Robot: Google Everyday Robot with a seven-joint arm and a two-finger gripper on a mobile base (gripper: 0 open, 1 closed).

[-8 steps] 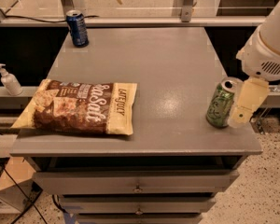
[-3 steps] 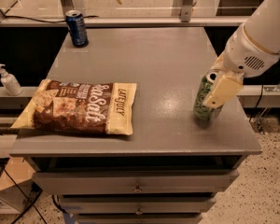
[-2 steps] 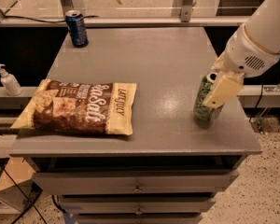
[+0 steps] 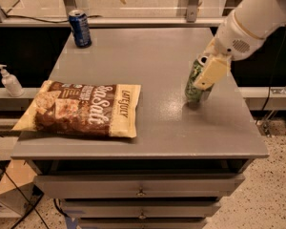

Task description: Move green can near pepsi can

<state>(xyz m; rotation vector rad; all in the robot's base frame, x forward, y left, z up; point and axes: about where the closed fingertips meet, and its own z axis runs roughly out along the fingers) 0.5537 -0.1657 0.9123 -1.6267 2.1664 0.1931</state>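
Grasping green can (image 4: pixel 192 88) near right edge of table (image 4: pixel 148 56): gripper (image 4: pixel 201 79), cream fingers (image 4: pixel 210 73) clamped on can's sides, one pad lying across its front face. Can tilted, top leaning toward table's right rear; whether base touches table surface cannot be told. Pepsi can (image 4: pixel 80 28) upright at table's far left corner, well apart from green can. Chip bag (image 4: pixel 83 108) flat on table's front left part. Pump bottle (image 4: pixel 10 81) on ledge off table's left side.

Table (image 4: pixel 157 56) holds chip bag (image 4: pixel 81 109), pepsi can (image 4: pixel 80 28); end effector (image 4: pixel 200 81) grips green can (image 4: pixel 192 86) at right.
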